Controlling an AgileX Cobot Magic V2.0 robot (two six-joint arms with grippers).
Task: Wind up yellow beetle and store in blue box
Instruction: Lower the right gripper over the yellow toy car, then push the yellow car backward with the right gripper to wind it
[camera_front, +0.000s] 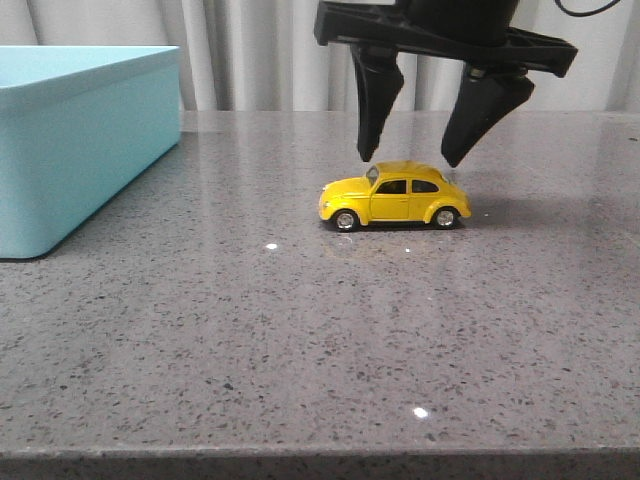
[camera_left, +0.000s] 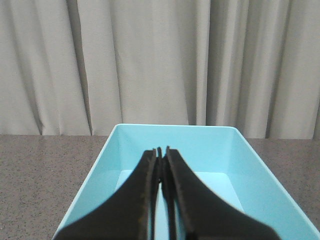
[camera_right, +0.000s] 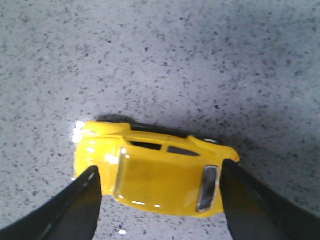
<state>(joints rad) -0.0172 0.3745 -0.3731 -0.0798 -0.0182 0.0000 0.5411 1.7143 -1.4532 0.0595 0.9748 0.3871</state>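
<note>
**Operator:** Where does the car sit against my right hand?

**Spotter:** Your small glossy yellow toy beetle car (camera_front: 396, 199) stands on all four wheels on the speckled grey stone counter (camera_front: 300, 340), side-on to the front camera, its nose towards the robot's left. Your right hand (camera_front: 411, 160) hangs directly above it, spread wide and holding nothing. The tips of its two black fingers (camera_front: 376, 100) sit about level with the roof, one over the bonnet end, the other over the tail end. From the wrist camera you see the beetle (camera_right: 155, 172) lying lengthwise between the two fingers (camera_right: 75, 207), one at each end of the car. I cannot tell whether either tip touches the paint.

**Operator:** And the box, and my other hand?

**Spotter:** The large pale blue plastic box (camera_front: 90, 140) rests on the counter well to the robot's left of the car, partly cut off by the edge of the front view. Your left hand (camera_left: 162, 155) is clenched, fingers pressed together with only a thin slit between them and nothing in it. In its wrist view, it is held over the open box (camera_left: 250, 165). Pale pleated curtains (camera_left: 150, 60) hang behind the counter.
</note>
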